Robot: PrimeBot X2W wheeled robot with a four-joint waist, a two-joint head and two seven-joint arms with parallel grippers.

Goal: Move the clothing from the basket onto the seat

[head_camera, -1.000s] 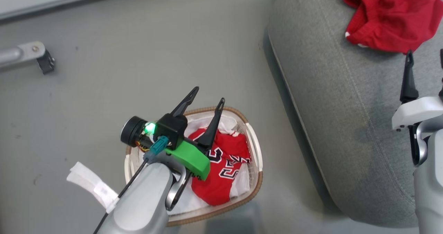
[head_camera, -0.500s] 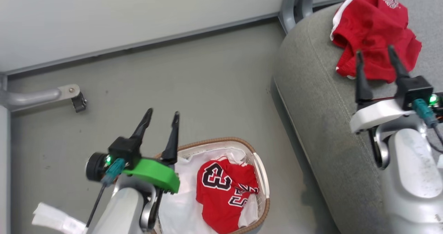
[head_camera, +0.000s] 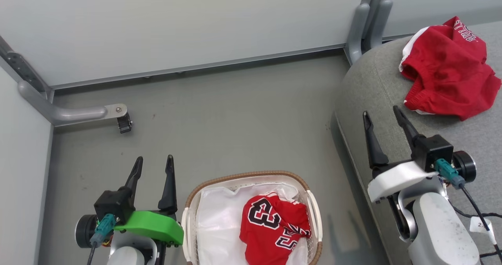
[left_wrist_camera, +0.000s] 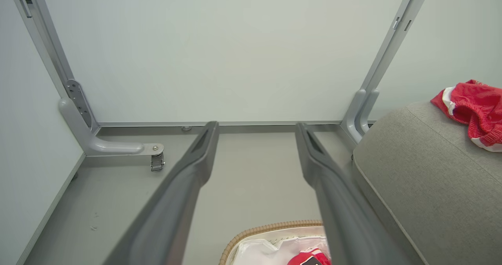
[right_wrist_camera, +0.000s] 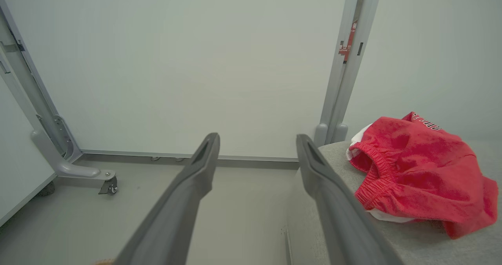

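Red number-23 jersey in the oval white woven-rimmed basket lies right of the nearer left gripper; it and the right gripper gape, empty.

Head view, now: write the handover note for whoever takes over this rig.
Left tool: open, empty, over the floor beside the basket.
Right tool: open, empty, over the edge of the seat.
Done: the red shorts lie on the seat.
To do: the red number jersey lies in the basket on the white liner; it has to go onto the seat.
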